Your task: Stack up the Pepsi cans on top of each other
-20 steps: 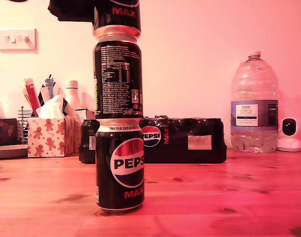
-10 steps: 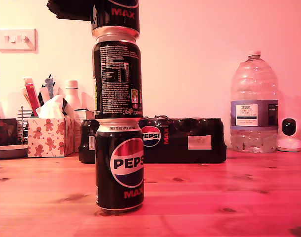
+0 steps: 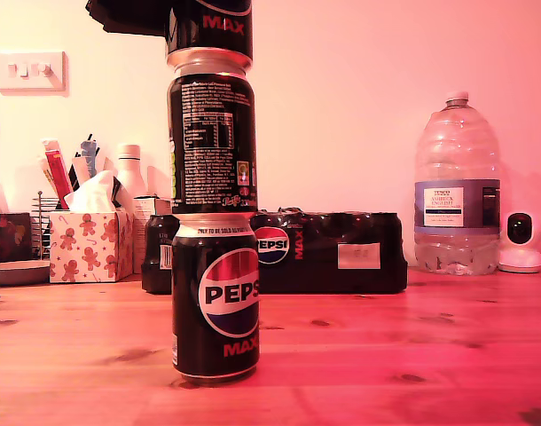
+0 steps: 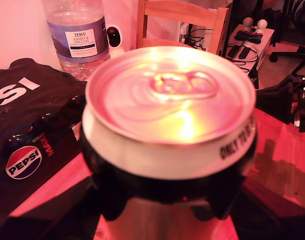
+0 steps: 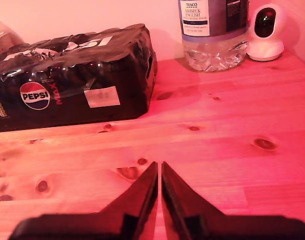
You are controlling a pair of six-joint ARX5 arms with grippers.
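Three black Pepsi cans stand in one column on the wooden table (image 3: 386, 355) in the exterior view. The bottom can (image 3: 215, 297) shows its globe logo. The middle can (image 3: 212, 142) shows white nutrition text. The top can (image 3: 210, 25) is cut off by the picture's upper edge. My first gripper (image 3: 129, 16) is a dark shape beside that top can. In the first wrist view the top can's silver lid (image 4: 170, 97) fills the picture and my first gripper (image 4: 167, 205) grips its black body. My second gripper (image 5: 159, 170) is shut on nothing, low over bare table.
Behind the stack lie a black shrink-wrapped Pepsi multipack (image 3: 333, 253) and a large clear water bottle (image 3: 457, 186). A small white camera (image 3: 521, 241) stands at the exterior view's right. A gingerbread-print tissue box (image 3: 89, 244) and kitchen items stand at its left.
The top two cans and the gripper swayed slightly toward the exterior view's left, then came back. The bottom can has not moved.
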